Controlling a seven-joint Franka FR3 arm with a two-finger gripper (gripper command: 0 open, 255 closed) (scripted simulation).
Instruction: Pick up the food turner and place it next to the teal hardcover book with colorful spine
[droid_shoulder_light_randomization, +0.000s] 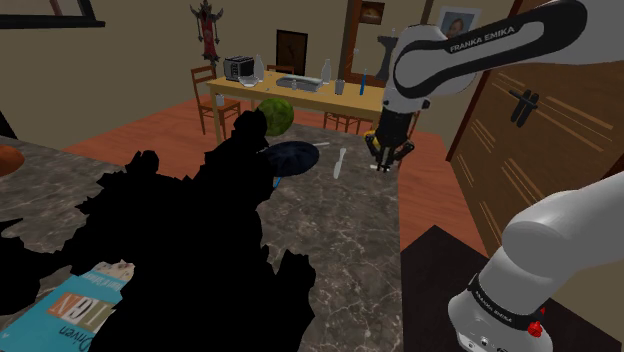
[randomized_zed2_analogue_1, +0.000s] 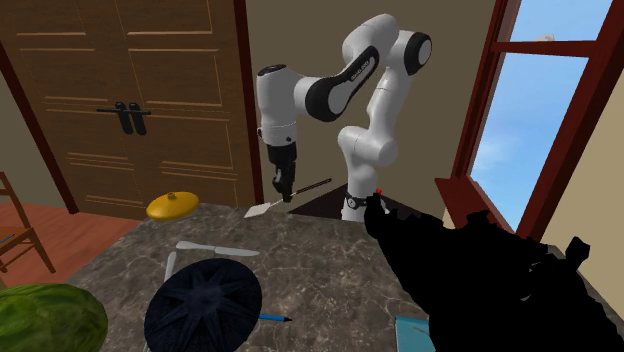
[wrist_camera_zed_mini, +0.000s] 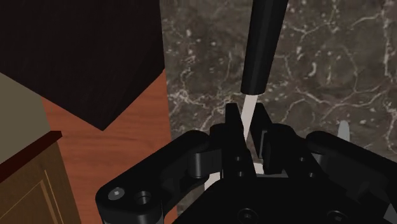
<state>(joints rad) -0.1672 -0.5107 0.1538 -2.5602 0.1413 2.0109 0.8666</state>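
Note:
The food turner has a white blade (randomized_zed2_analogue_1: 258, 210), a white shaft and a black handle (wrist_camera_zed_mini: 264, 44). My gripper (randomized_zed2_analogue_1: 284, 192) is shut on the white shaft, holding the turner tilted above the marble counter's edge near the stand. In the wrist view my gripper (wrist_camera_zed_mini: 249, 130) clasps the shaft and the handle points away over the counter (wrist_camera_zed_mini: 318, 63). In the shoulder view the gripper (droid_shoulder_light_randomization: 388, 152) hangs at the counter's far right corner. The teal book (droid_shoulder_light_randomization: 85, 305) lies at that view's lower left, far from the gripper, partly behind a black area. Its corner (randomized_zed2_analogue_1: 412, 333) shows in the second exterior view.
A dark round plate (randomized_zed2_analogue_1: 205, 300), white utensils (randomized_zed2_analogue_1: 215, 248), a blue pen (randomized_zed2_analogue_1: 272, 317) and a watermelon (randomized_zed2_analogue_1: 45, 320) lie on the counter. A yellow lid-like object (randomized_zed2_analogue_1: 175, 205) sits near the far edge. A large black area (droid_shoulder_light_randomization: 200, 250) covers the counter's middle.

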